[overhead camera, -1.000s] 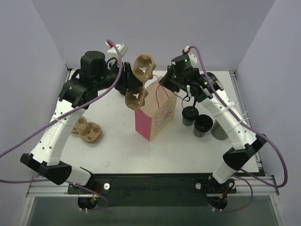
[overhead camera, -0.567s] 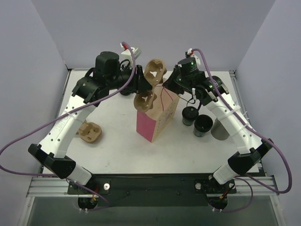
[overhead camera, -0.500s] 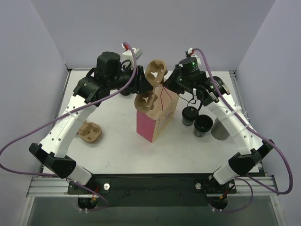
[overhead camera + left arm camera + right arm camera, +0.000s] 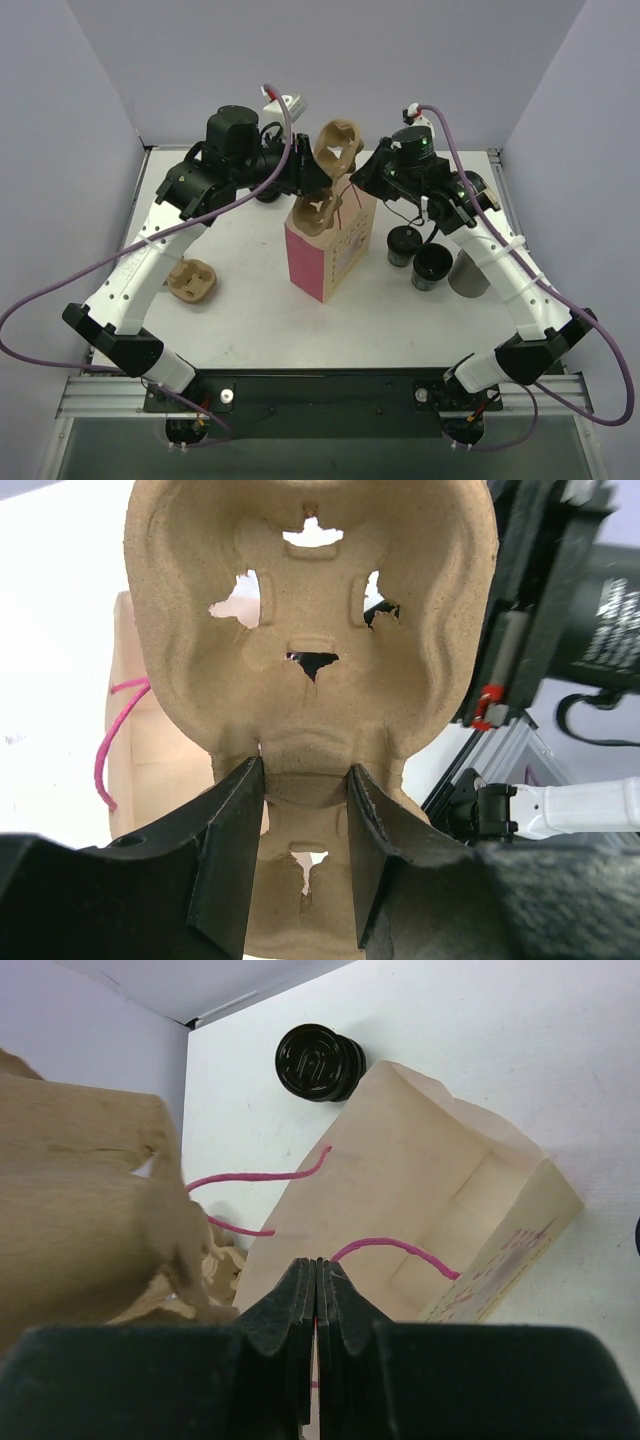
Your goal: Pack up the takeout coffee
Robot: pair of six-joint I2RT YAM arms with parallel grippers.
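Note:
Two takeout coffee cups, black with black lids, stand right of the bag: one (image 4: 403, 244) and one (image 4: 432, 267). The pink paper bag (image 4: 335, 255) stands upright at mid-table, mouth open. My left gripper (image 4: 312, 178) (image 4: 305, 770) is shut on the middle of a brown pulp cup carrier (image 4: 337, 148) (image 4: 310, 610). The carrier hangs on edge with its lower end at the bag's mouth. My right gripper (image 4: 363, 187) (image 4: 317, 1263) is shut on the bag's pink string handle (image 4: 400, 1247) at the right rim. The bag's inside (image 4: 440, 1210) holds nothing that I can see.
A second pulp carrier (image 4: 190, 281) lies on the table's left side. A taller grey cup (image 4: 468, 275) stands right of the black cups. A short black ribbed stack (image 4: 320, 1062) sits behind the bag. The right arm reaches over the cups.
The left arm swung right and brought the carrier's end to the bag's mouth. The right gripper closed on the bag's handle and shifted a little to the right.

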